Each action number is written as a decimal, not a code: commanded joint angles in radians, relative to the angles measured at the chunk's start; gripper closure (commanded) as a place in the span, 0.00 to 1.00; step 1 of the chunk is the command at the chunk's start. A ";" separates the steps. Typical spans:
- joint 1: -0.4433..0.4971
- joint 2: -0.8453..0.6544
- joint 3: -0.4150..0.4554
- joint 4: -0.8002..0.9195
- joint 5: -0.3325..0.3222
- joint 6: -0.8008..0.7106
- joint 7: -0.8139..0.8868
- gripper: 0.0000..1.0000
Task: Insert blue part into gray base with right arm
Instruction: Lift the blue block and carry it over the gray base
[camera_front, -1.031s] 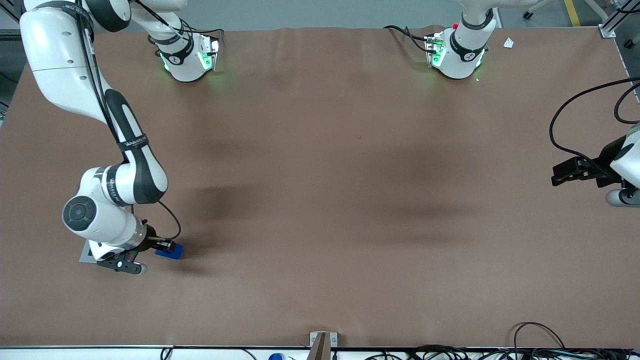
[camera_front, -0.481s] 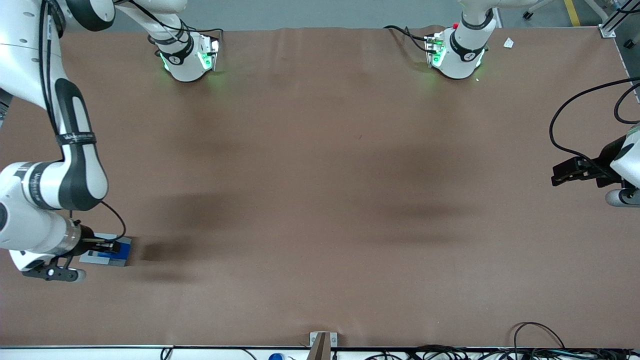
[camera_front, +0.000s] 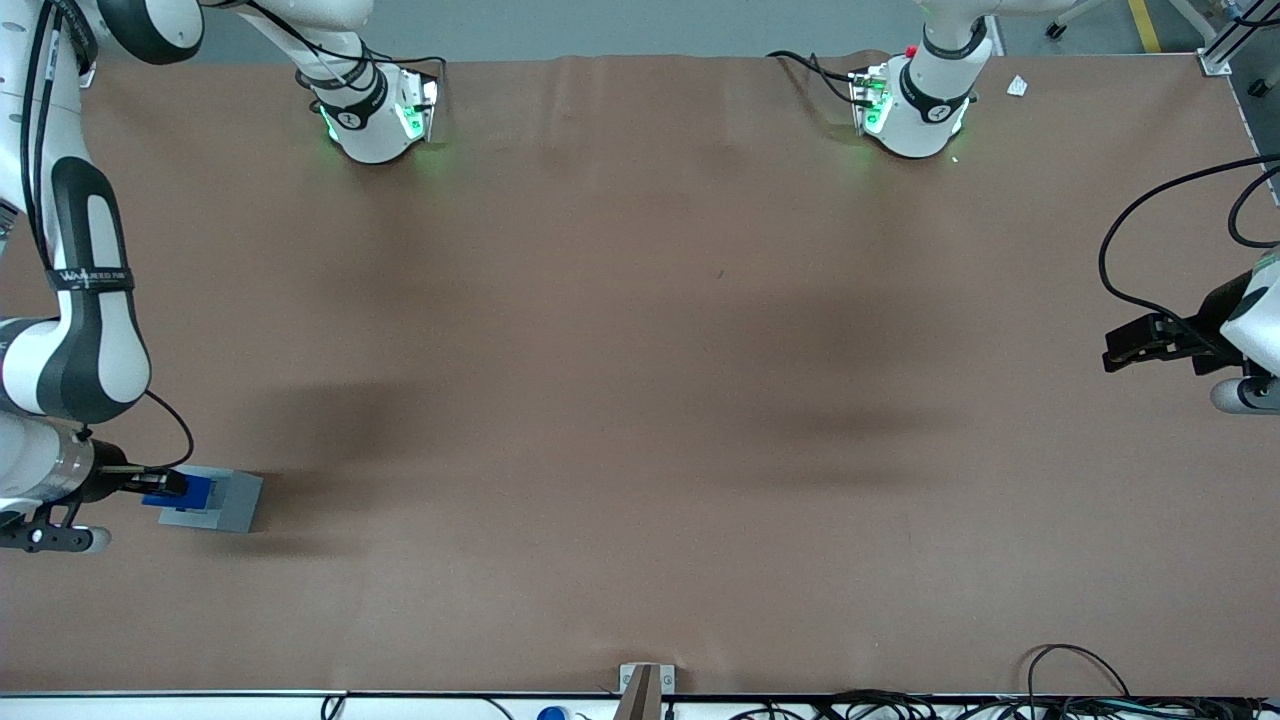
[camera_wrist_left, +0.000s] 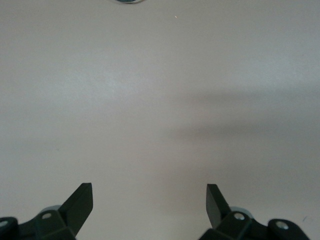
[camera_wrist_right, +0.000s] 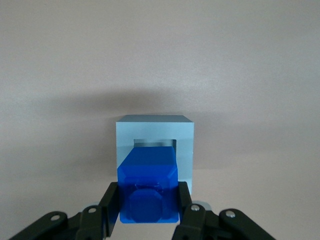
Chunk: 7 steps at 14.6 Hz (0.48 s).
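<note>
My right gripper (camera_front: 168, 487) is at the working arm's end of the table, near the front camera, shut on the blue part (camera_front: 185, 492). It holds the part just above the gray base (camera_front: 232, 505), which rests on the brown table. In the right wrist view the blue part (camera_wrist_right: 148, 182) sits clamped between the two black fingers (camera_wrist_right: 111, 205) of the gripper (camera_wrist_right: 148, 206). Its tip hangs over the square recess of the gray base (camera_wrist_right: 185, 140), and covers most of that recess.
The brown table cover (camera_front: 640, 380) spreads wide toward the parked arm's end. Both arm bases (camera_front: 375, 115) stand at the table edge farthest from the front camera. Cables (camera_front: 1080, 680) and a small bracket (camera_front: 645, 685) lie at the near edge.
The right arm has carried the blue part sideways toward the working arm's table edge, from beside the gray base to above its recess. The base has stayed put.
</note>
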 joint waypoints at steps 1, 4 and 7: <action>-0.026 0.007 0.020 0.018 0.039 -0.018 -0.024 0.99; -0.028 0.010 0.019 0.018 0.057 -0.015 -0.028 0.99; -0.034 0.017 0.017 0.018 0.057 -0.008 -0.040 0.99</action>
